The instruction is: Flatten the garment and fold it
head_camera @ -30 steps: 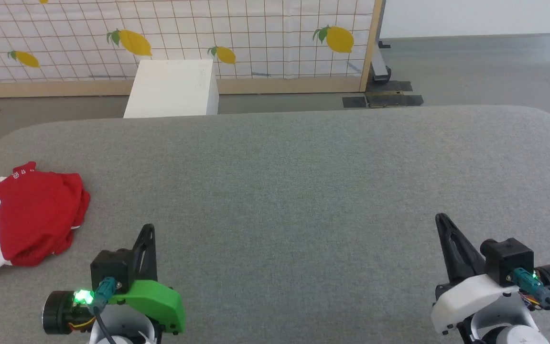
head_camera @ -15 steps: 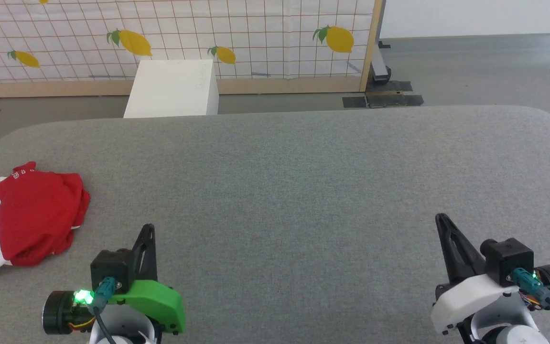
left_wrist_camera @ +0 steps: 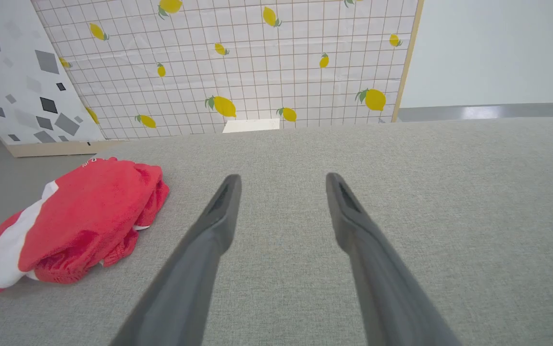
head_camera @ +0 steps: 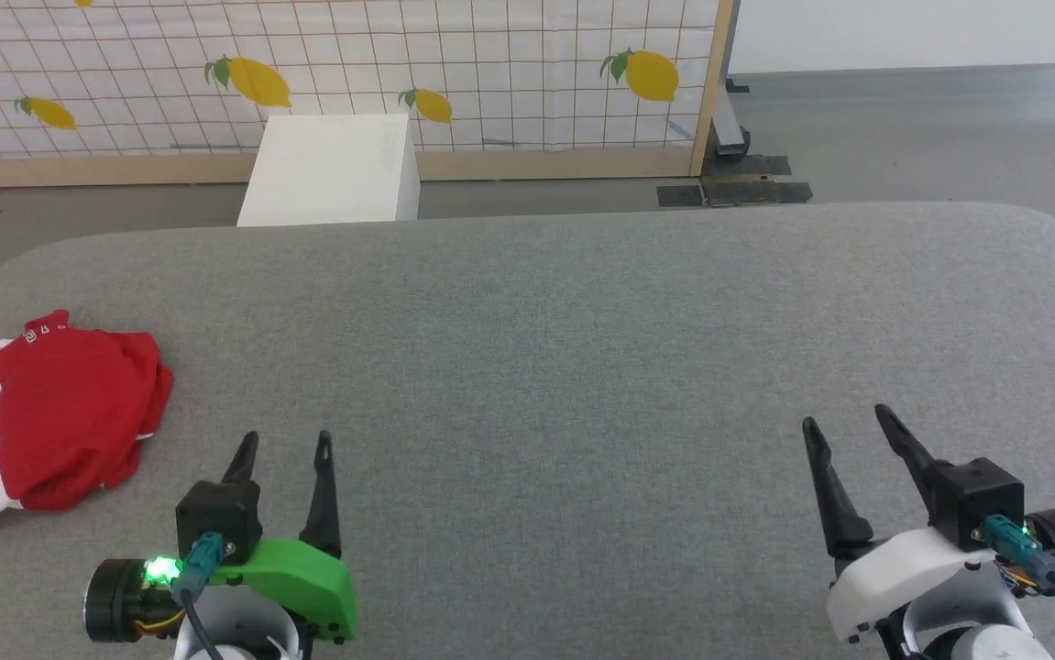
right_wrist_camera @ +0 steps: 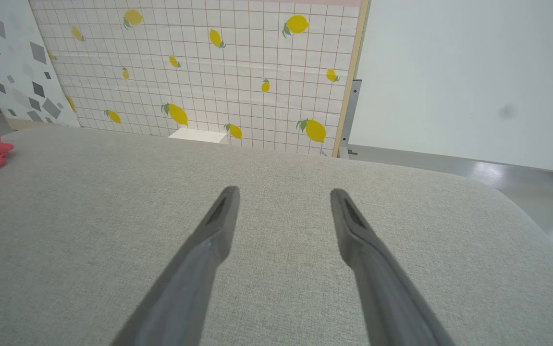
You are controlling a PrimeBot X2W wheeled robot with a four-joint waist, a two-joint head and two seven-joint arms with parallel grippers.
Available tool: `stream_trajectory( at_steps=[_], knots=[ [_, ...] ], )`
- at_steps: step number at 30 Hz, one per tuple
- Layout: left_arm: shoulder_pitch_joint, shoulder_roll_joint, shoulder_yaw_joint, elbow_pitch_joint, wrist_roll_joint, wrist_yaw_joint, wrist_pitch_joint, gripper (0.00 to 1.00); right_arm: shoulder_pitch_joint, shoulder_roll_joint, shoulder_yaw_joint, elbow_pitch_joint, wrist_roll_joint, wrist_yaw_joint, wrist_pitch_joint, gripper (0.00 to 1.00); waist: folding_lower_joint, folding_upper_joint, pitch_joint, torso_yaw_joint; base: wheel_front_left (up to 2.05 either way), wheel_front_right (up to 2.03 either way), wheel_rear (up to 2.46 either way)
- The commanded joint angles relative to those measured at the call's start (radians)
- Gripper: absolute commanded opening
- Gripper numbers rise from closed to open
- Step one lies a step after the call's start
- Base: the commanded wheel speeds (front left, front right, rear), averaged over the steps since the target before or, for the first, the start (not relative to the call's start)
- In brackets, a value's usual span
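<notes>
Garment [head_camera: 50,417]: we see the red shorts with a white stripe bunched in a heap at the far left of the grey worktop [head_camera: 536,348], not yet flattened.
Left pincer [head_camera: 287,438]: we find it open, its fingers spread, just to the right of the heap and not touching it.
Right pincer [head_camera: 843,418]: we find it open too, over bare fabric at the right, well apart from the heap.
Beyond: we see a white box [head_camera: 330,170] before a lemon-print screen [head_camera: 490,64].
</notes>
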Motion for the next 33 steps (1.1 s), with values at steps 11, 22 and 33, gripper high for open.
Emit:
stream_trajectory(
  at_steps=[11, 22, 33],
  knots=[
    [0.002, -0.001, -0.003, 0.015, -0.021, 0.004, -0.029, 1.00, 0.006, 0.000, -0.004, 0.025, 0.044, 0.000, -0.028, 1.00, 0.0000, 0.0000, -0.001, 0.005, 0.00, 0.00, 0.00],
    [0.007, -0.001, 0.001, 0.024, -0.035, 0.006, -0.051, 1.00, 0.009, 0.000, -0.003, 0.048, 0.079, 0.000, -0.051, 1.00, 0.0000, 0.0000, -0.006, 0.044, 0.00, 0.00, 0.00],
    [0.015, -0.001, 0.005, 0.033, -0.050, 0.009, -0.074, 1.00, 0.012, 0.000, 0.002, 0.073, 0.115, 0.000, -0.073, 1.00, 0.0000, 0.0000, -0.012, 0.110, 0.00, 0.00, 0.00]
  ],
)
